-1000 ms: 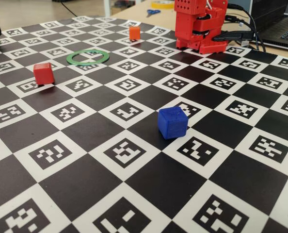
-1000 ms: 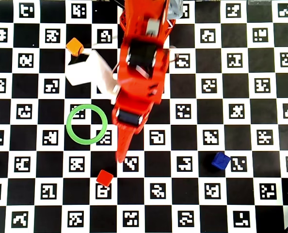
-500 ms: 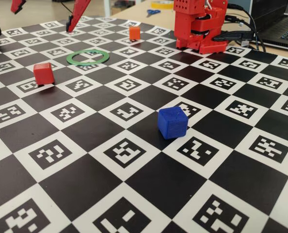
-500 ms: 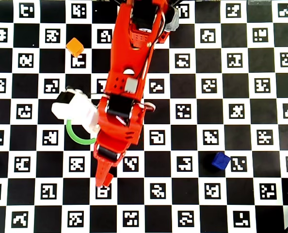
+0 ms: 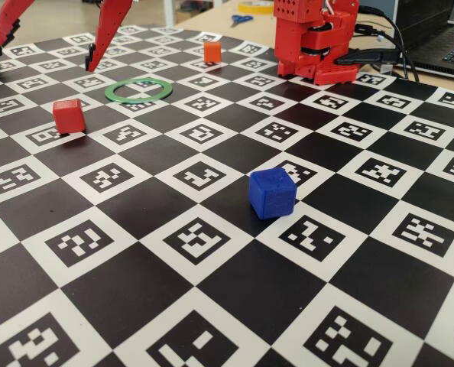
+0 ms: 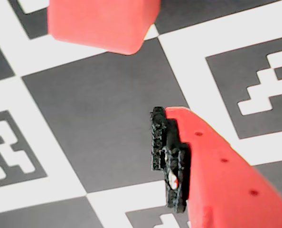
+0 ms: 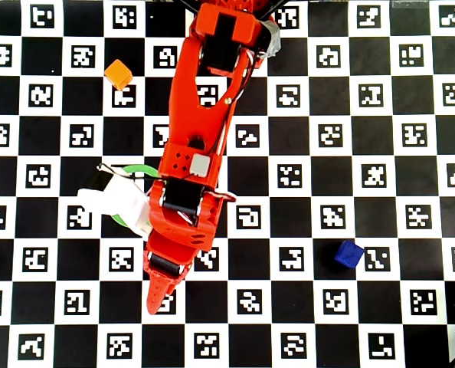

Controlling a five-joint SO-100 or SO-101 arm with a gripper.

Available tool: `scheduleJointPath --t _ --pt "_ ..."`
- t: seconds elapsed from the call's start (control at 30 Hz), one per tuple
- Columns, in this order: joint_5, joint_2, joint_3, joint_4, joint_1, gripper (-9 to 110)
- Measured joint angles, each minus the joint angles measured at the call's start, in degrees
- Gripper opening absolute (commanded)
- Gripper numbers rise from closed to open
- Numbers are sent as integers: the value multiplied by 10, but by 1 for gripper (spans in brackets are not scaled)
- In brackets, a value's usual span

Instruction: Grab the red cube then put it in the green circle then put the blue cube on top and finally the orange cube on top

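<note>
Gripper [image 5: 51, 47] is hanging above the board [image 5: 212, 321] with its two red fingers spread wide and nothing between them; in the fixed view one fingertip [image 5: 92, 57] is sitting left of the green ring [image 5: 138, 90], the other near the frame's left edge. Red cube [image 5: 69, 115] is resting on the board below and between the fingers, untouched, just in front-left of the ring. In the wrist view the cube [image 6: 100, 21] is filling the top edge, with one red finger [image 6: 217, 175] and its black pad coming in from bottom right over a black square (second finger isn't in this view). Overhead, the arm [image 7: 204, 130] is stretching down the middle and covering most of the ring [image 7: 142, 168]; the red cube is probably under the gripper tip there, can't confirm. Orange cube [image 7: 118, 74] is sitting upper left overhead, well apart from the ring. Blue cube [image 7: 348, 254] is sitting alone at lower right, far from the arm.
</note>
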Motion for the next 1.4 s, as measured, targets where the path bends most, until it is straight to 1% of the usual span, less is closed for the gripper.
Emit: scheduleJointPath --t 0.13,0.6,1.03,1.4 --pt "0 -18 -26 21 0 47" --pt "5 -98 -66 22 -1 47" --pt "4 -148 -66 -18 -2 46" --pt "-18 -153 -66 -31 11 45"
